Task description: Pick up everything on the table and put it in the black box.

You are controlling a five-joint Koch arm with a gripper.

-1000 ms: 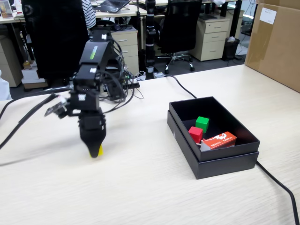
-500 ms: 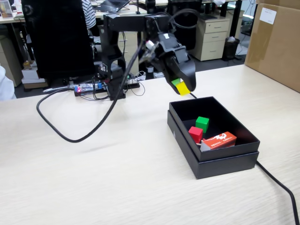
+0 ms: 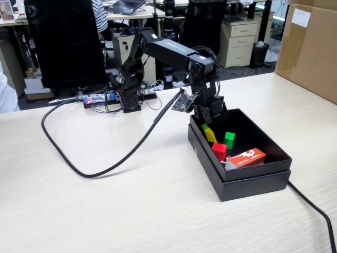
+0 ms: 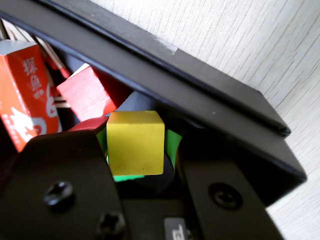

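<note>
Three cubes show, one of each colour: one yellow cube [image 4: 135, 142], one red cube [image 3: 219, 151] and one green cube [image 3: 229, 139]. There is one black box [image 3: 239, 182] on the light wood-grain table [image 3: 131, 205], and one red-and-white printed carton [image 3: 246, 157] lies inside it near the front wall in the fixed view. A black cable [image 3: 95, 171] loops across the table to the left of the box, and a big brown cardboard carton [image 3: 310, 47] stands at the right rear.

The claw [image 4: 142, 167] reaches down into the back left part of the box in the fixed view. In the wrist view its two black jaws stand at a narrow gap, one on each side of the yellow cube, which fills the space between them; the claw is closed on that cube. Green pads show at the cube's left and right edges and below it.

In the fixed view the yellow cube appears tilted just under the claw, above the box floor. The red cube sits on the box floor just in front of it, and the green cube stands upright slightly to the right. In the wrist view the red cube lies just beyond the yellow one, with the printed carton to its left.
</note>
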